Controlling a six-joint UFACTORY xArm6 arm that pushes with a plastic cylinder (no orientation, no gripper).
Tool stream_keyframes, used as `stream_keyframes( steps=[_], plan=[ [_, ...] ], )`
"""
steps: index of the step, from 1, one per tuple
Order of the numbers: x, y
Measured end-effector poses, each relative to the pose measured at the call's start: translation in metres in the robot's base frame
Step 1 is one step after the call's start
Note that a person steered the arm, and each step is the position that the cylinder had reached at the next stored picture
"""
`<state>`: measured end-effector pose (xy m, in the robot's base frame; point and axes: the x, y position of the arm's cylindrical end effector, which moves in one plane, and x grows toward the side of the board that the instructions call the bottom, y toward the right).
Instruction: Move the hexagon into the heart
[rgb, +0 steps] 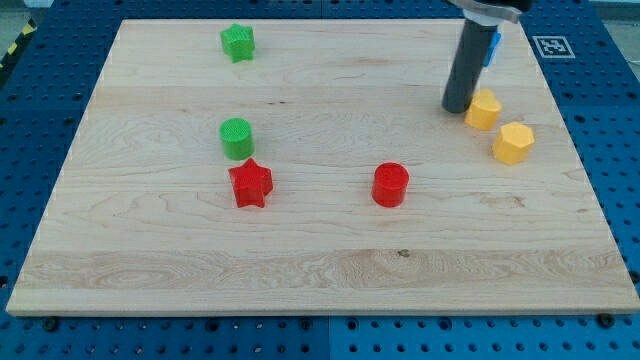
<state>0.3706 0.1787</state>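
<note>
A yellow hexagon block (513, 142) lies near the board's right edge. A yellow heart block (483, 109) lies just up and left of it, with a small gap between them. My tip (457, 108) rests on the board right beside the heart's left side, touching it or nearly so. The hexagon is to the lower right of my tip, on the far side of the heart.
A blue block (493, 46) shows partly behind the rod at the view's top right. A green star (237, 42) is at the top left, and a green cylinder (236, 138) is above a red star (250, 183). A red cylinder (390, 185) is at centre. The wooden board (320, 270) ends just right of the hexagon.
</note>
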Motion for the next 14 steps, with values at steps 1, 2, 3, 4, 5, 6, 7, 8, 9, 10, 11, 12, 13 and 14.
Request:
stream_keyframes(
  steps=[1, 2, 3, 4, 5, 6, 7, 8, 9, 10, 11, 12, 13, 14],
  plan=[
    [0.000, 0.031],
    [0.000, 0.035],
    [0.000, 0.020],
    [0.001, 0.005],
    [0.017, 0.005],
    [0.045, 0.002],
    [0.072, 0.001],
    [0.090, 0.011],
    [0.109, 0.024],
    [0.130, 0.036],
    [0.135, 0.037],
    [0.128, 0.037],
    [0.119, 0.040],
    [0.117, 0.043]
  ],
)
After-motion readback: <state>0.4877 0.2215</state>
